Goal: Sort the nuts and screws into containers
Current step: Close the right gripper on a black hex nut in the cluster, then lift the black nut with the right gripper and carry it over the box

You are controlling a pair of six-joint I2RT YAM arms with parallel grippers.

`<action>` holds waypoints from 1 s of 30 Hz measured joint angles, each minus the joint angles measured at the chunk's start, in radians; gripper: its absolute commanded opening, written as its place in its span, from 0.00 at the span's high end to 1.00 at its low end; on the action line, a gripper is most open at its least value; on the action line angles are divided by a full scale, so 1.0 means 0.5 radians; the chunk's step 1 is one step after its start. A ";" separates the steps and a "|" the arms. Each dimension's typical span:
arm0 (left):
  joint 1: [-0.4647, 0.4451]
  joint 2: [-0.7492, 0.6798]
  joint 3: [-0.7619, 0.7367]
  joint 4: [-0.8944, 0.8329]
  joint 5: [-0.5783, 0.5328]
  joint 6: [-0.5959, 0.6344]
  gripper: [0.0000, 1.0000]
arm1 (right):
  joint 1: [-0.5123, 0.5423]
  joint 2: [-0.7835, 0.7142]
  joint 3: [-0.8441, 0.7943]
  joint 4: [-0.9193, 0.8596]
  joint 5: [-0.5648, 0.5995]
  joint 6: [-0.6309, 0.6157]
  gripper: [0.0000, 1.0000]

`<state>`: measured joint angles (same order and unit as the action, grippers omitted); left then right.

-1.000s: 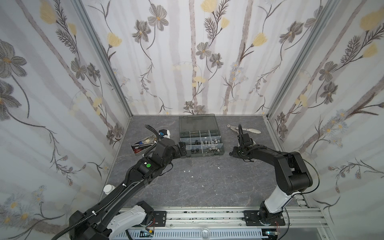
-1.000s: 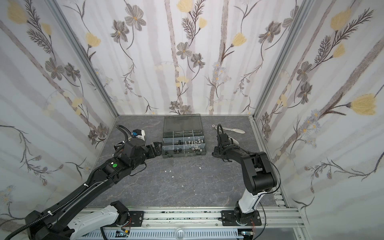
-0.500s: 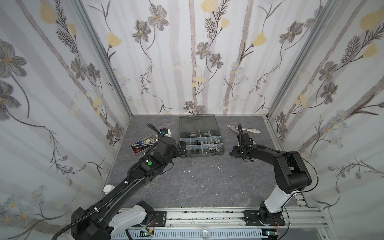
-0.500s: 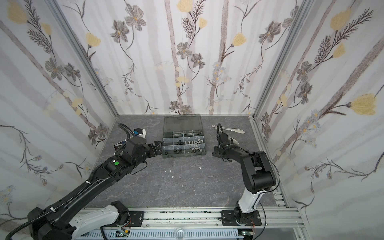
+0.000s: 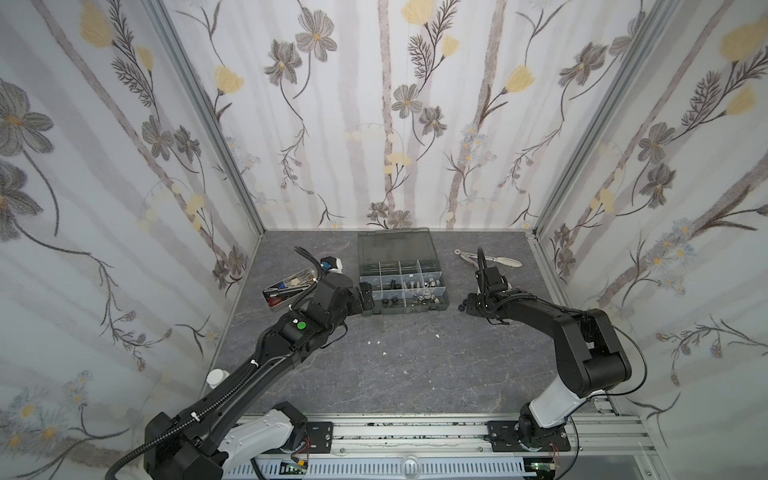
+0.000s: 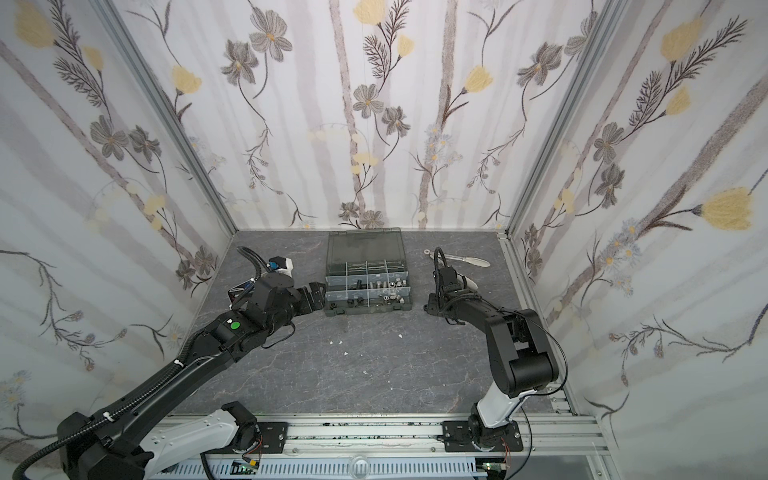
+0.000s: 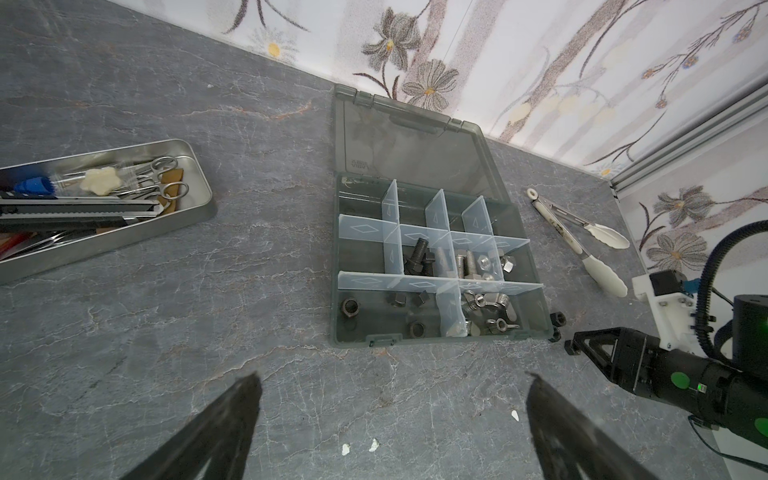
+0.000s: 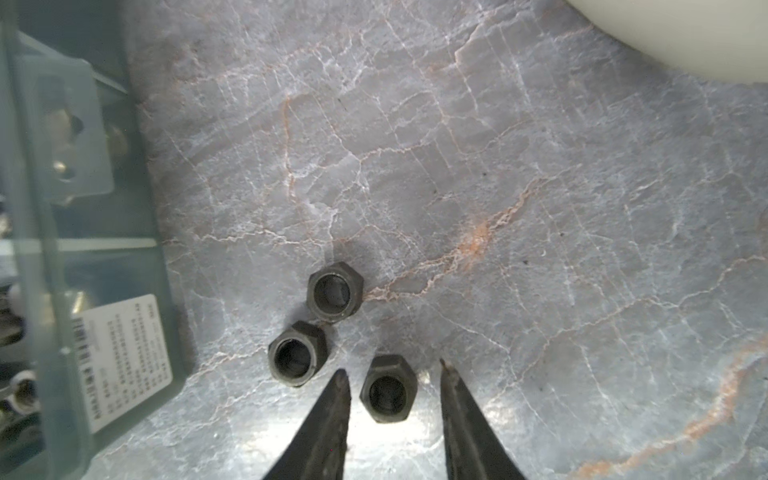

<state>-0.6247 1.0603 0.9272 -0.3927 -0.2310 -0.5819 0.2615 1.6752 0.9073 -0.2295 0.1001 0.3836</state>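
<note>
**Right gripper** (image 8: pixel 392 376): low over the grey marbled tabletop (image 8: pixel 540 208), jaws partly apart. One finger stands on each side of a black hex nut (image 8: pixel 388 395). A thin gap shows on both sides, so nothing is clamped.

**Loose nuts**: a second black nut (image 8: pixel 297 353) and a third black nut (image 8: pixel 335 291) lie flat on the tabletop, just beside the first. All three are outside the organizer box (image 8: pixel 25 208), near its front right corner.

**Left gripper** (image 7: pixel 393 378): jaws spread wide and holding nothing, at the box's left front corner in both top views.

**Organizer box**, dark grey-green, at the rear centre of the table. Its clear lid (image 7: pixel 415 153) is folded back flat, and translucent dividers (image 7: pixel 390 208) split it into compartments.
- Rear row: contents too faint to tell.
- Middle row: black screws (image 7: pixel 417 257), then silver screws (image 7: pixel 465 262), then silver hex nuts (image 7: pixel 505 262).
- Front row: black nuts (image 7: pixel 399 299) in the wide left compartment, silver wing nuts (image 7: pixel 494 307) in the right one.

**Metal tray** (image 7: pixel 203 183): well left of the box, holding forceps, a utility knife and other small tools.

**Tongs** (image 7: pixel 582 232): silver with white tips, lying right of the box towards the back wall.

**White scraps** (image 7: pixel 345 449): a few scattered on the tabletop in front of the box.
</note>
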 measured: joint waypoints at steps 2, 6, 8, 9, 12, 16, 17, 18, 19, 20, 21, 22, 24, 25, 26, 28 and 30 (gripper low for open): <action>0.000 0.000 -0.006 0.000 -0.001 -0.001 0.00 | 0.000 0.027 -0.001 0.000 -0.001 0.000 0.62; 0.000 -0.002 -0.014 0.000 -0.002 -0.001 0.00 | 0.003 0.070 -0.001 0.002 -0.002 0.000 0.62; 0.000 -0.002 -0.014 0.000 -0.002 -0.001 0.00 | 0.007 0.081 0.003 0.006 0.002 -0.001 0.63; 0.000 -0.002 -0.014 0.000 -0.002 -0.001 0.00 | 0.008 0.083 0.003 0.011 0.003 -0.001 0.64; 0.002 -0.001 -0.015 0.000 -0.002 -0.001 0.00 | 0.011 0.087 0.004 0.018 0.006 -0.005 0.67; 0.004 0.008 -0.015 0.000 -0.002 -0.002 0.00 | 0.015 0.086 0.003 0.018 0.007 -0.006 0.72; 0.004 0.008 -0.015 0.000 -0.002 -0.002 0.00 | 0.018 0.085 0.003 0.017 0.007 -0.006 0.75; 0.004 0.009 -0.015 0.000 -0.002 -0.002 0.00 | 0.022 0.082 0.002 0.016 0.006 -0.007 0.77; 0.004 0.009 -0.015 0.000 -0.002 -0.002 0.00 | 0.024 0.077 0.000 0.014 0.004 -0.006 0.78; 0.004 0.008 -0.015 0.001 -0.002 -0.002 0.00 | 0.024 0.072 -0.003 0.011 0.005 -0.006 0.79; 0.004 0.008 -0.017 0.001 -0.002 -0.002 0.00 | 0.026 0.067 -0.006 0.010 0.003 -0.006 0.80; 0.005 0.007 -0.018 0.001 -0.002 -0.002 0.00 | 0.027 0.063 -0.008 0.007 0.004 -0.006 0.80; 0.005 0.000 -0.023 0.000 -0.001 -0.003 0.00 | 0.029 0.048 -0.010 -0.001 0.005 -0.006 0.81; 0.005 -0.006 -0.026 0.001 -0.001 -0.003 0.00 | 0.033 0.037 -0.010 -0.001 0.006 -0.006 0.81; 0.005 -0.012 -0.027 0.000 -0.001 -0.003 0.00 | 0.037 0.026 -0.010 -0.002 0.007 -0.006 0.81; 0.005 -0.027 -0.035 0.000 -0.002 -0.004 0.00 | 0.054 -0.004 -0.005 -0.014 0.006 -0.006 0.81; 0.005 -0.046 -0.045 -0.001 -0.002 -0.004 0.00 | 0.080 -0.037 0.011 -0.032 0.005 -0.005 0.81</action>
<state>-0.6224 1.0374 0.9047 -0.3931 -0.2317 -0.5838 0.3016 1.6569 0.9127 -0.2455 0.1028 0.3809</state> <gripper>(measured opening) 0.998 0.208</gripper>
